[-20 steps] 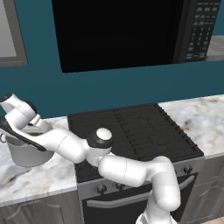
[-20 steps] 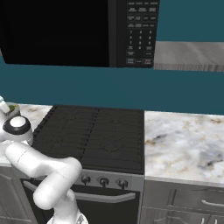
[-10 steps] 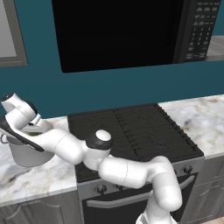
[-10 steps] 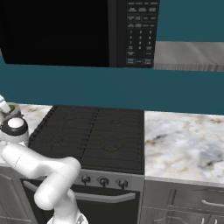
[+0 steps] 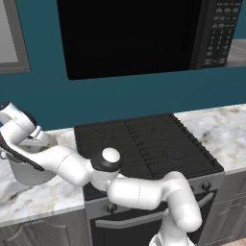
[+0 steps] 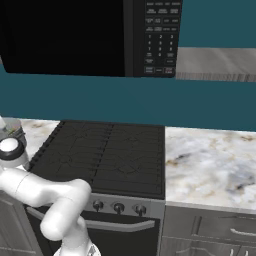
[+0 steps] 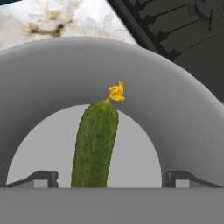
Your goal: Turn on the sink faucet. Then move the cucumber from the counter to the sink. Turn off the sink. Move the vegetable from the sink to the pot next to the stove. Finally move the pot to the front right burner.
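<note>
Cucumber, the stubby dark-green oblong with a small yellow blossom at its far end [image 7: 95, 144]: it lies inside the round light-grey metal pot [image 7: 109, 74], on the pale floor of the vessel. In the hand view its long axis runs almost straight away from the end effector [image 7: 109, 178], between the two dark fingertips [image 7: 41, 178], which stand spread wide on either side and touch nothing. The vegetable appears already released. The pot [image 5: 30, 170] rests on the white-grey marble surface [image 5: 48, 202] just beside the left edge of the black stove [image 5: 144, 144]. By judgement, the pot must next be gripped by its rim and carried rightward to the front right burner.
</note>
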{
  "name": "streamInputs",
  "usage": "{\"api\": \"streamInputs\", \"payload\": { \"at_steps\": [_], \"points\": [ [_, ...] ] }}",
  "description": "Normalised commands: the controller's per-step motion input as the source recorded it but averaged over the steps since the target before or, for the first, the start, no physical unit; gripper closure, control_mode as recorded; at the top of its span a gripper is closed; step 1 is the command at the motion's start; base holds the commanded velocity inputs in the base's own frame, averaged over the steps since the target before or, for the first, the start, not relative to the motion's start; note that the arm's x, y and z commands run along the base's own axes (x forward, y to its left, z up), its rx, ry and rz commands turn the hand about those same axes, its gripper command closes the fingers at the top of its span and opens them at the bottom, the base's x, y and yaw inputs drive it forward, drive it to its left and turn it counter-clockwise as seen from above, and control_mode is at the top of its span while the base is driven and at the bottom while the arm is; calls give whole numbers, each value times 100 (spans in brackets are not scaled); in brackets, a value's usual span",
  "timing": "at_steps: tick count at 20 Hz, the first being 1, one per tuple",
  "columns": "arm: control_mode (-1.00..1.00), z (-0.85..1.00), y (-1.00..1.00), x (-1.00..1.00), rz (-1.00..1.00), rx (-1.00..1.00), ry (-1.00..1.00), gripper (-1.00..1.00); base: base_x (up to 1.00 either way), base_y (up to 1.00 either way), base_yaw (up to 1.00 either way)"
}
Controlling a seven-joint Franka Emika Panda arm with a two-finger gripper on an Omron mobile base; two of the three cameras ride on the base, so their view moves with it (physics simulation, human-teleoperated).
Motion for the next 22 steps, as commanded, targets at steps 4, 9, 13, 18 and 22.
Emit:
{"api": "streamInputs", "payload": {
  "at_steps": [4,9,13,18,22],
  "points": [
    [-100,30,1,-40,-2,0,-4,-100,0,0,0],
    [-100,14,-1,-69,-10,4,-5,-100,0,0,0],
    [-100,0,-18,-94,-23,7,-1,-100,0,0,0],
    [-100,0,-37,-81,-29,7,0,-100,0,0,0],
    [-100,0,-51,-58,-25,4,-5,-100,0,0,0]
  ]
}}
